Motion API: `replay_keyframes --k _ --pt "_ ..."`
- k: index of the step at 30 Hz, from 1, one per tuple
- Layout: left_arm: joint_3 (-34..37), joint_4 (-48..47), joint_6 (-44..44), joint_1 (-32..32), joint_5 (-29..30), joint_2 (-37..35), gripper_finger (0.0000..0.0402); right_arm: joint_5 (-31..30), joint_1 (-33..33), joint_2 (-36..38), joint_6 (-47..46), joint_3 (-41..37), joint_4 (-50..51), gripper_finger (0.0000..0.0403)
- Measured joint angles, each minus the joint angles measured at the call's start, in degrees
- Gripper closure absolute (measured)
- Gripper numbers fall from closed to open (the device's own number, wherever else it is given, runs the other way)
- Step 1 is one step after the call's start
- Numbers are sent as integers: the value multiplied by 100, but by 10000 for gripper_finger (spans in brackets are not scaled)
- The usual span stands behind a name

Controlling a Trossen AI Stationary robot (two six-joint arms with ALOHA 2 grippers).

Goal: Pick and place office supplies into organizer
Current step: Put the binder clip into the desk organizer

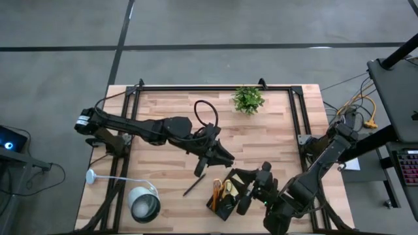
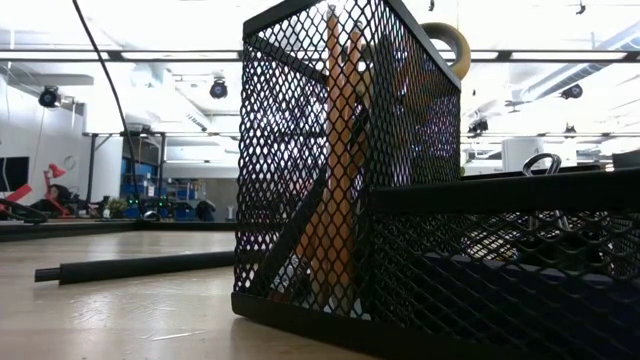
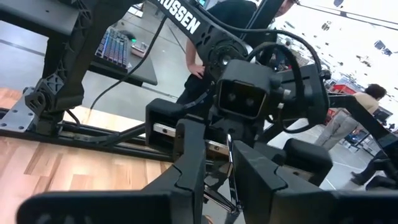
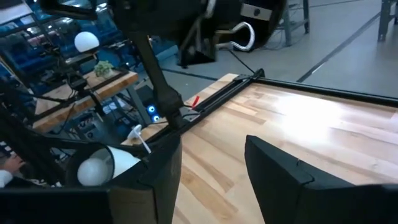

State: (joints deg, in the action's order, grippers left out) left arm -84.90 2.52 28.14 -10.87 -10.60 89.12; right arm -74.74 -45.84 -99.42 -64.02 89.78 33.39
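Two grippers at the organizer, sorting partly done.
Right gripper (image 1: pixel 251 192) sits at the organizer's (image 1: pixel 225 196) three o'clock side, its fingers (image 4: pixel 283 180) parted with nothing visible between them; left gripper (image 1: pixel 204 164) hangs at its eleven o'clock, whether it grips anything cannot be told. Orange pencils (image 2: pixel 335 150) and yellow-handled scissors (image 1: pixel 230 188) stand inside the mesh. One black pen (image 1: pixel 194 185) lies on the table (image 1: pixel 274 140) at nine o'clock, unplaced.

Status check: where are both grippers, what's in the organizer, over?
Left gripper mid-table beside the organizer. Right gripper at organizer's right edge, fingers parted, nothing between them. Pencils and scissors in organizer. One black pen loose on table.
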Motion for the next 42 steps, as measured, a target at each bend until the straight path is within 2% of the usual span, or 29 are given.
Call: replay_keyframes --k 15,26,42 --pt "0 2 -3 0 1 0 346 301 385 4 473 225 -133 241" --pt "74 4 -11 0 1 0 346 545 424 4 1184 278 -880 241" --pt "87 3 -9 -20 -1 0 346 298 452 42 1398 344 -881 243"
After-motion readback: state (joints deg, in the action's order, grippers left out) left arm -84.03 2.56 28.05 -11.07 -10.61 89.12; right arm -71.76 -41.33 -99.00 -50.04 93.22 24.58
